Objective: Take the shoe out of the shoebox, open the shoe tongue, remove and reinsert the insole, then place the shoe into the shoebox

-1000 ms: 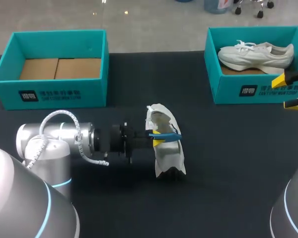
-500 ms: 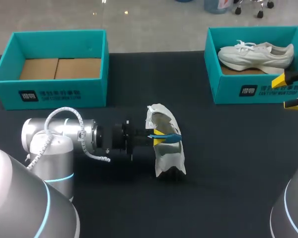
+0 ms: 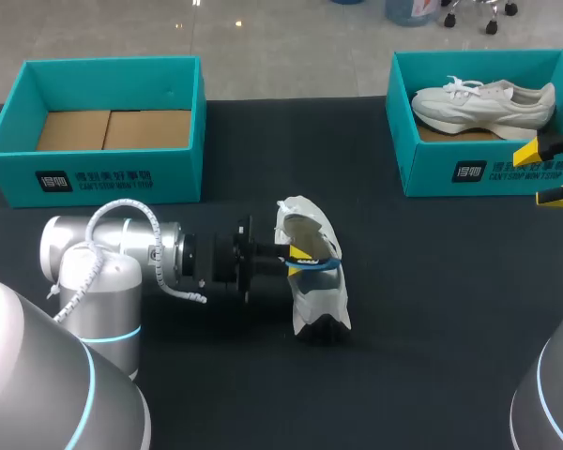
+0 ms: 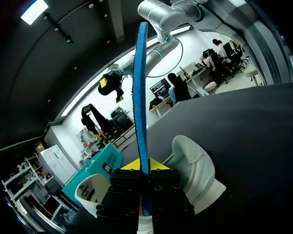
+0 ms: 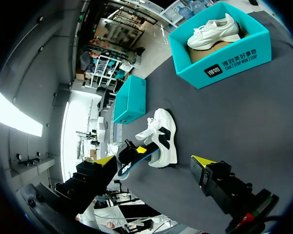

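A white shoe [image 3: 311,291] with a white sole lies in the middle of the black table [image 3: 432,309]. My left gripper [image 3: 298,257] comes in from the left and is shut on a blue insole [image 3: 319,264], which hangs at the shoe's opening. In the left wrist view the insole [image 4: 140,87] stands edge-on out of the shut fingers [image 4: 139,165], with the shoe [image 4: 198,168] just beyond them. My right gripper [image 3: 548,172] stays open at the table's right edge, in front of the right shoebox [image 3: 450,173]. From the right wrist view the shoe [image 5: 162,139] lies ahead of the open gripper [image 5: 154,162].
A teal shoebox [image 3: 98,173] at the back left holds only cardboard. The teal shoebox at the back right holds a second white shoe [image 3: 483,101]. In the right wrist view both boxes show, the right one [image 5: 224,61] and the left one [image 5: 130,97].
The left gripper has turned and shifted slightly, and the blue insole has dipped a little lower at the shoe's opening. The right arm has kept still.
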### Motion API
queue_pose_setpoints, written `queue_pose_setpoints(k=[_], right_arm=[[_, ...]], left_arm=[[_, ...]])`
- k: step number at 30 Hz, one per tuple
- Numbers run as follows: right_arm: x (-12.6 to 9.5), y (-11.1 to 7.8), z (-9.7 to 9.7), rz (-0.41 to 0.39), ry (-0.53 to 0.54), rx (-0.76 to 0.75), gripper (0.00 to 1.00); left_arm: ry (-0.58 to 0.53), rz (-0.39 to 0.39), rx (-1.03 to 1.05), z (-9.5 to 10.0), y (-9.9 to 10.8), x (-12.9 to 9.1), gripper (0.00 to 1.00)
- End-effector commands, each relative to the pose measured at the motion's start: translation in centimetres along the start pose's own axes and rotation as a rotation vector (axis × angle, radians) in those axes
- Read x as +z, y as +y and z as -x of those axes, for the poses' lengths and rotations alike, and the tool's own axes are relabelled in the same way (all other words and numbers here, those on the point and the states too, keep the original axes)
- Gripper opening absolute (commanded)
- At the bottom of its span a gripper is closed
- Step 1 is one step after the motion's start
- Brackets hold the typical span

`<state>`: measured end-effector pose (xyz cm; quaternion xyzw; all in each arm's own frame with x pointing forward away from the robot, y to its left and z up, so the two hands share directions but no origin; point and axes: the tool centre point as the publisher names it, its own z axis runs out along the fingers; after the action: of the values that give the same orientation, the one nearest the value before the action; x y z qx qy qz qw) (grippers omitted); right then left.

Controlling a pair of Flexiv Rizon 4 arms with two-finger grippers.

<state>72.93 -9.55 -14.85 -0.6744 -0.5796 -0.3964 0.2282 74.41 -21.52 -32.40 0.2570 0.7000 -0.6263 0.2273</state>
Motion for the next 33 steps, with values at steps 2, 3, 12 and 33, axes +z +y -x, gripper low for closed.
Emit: queue_pose_setpoints(k=[2,3,12,33], right_arm=[[0.0,0.0,0.0,0.0,-0.002,0.001,1.0],[0.0,0.0,0.0,0.0,-0.002,0.001,1.0],[0.0,0.0,0.0,0.0,-0.002,0.001,1.0],[0.0,0.0,0.0,0.0,-0.002,0.001,1.0]], left_arm=[[0.018,0.011,0.024,0.1,0.5,0.1,0.0],[0.019,0.011,0.026,0.1,0.5,0.1,0.0],[0.036,0.013,0.079,0.5,1.7,0.8,0.0],[0.044,0.015,0.073,-0.1,0.5,0.8,0.36]])
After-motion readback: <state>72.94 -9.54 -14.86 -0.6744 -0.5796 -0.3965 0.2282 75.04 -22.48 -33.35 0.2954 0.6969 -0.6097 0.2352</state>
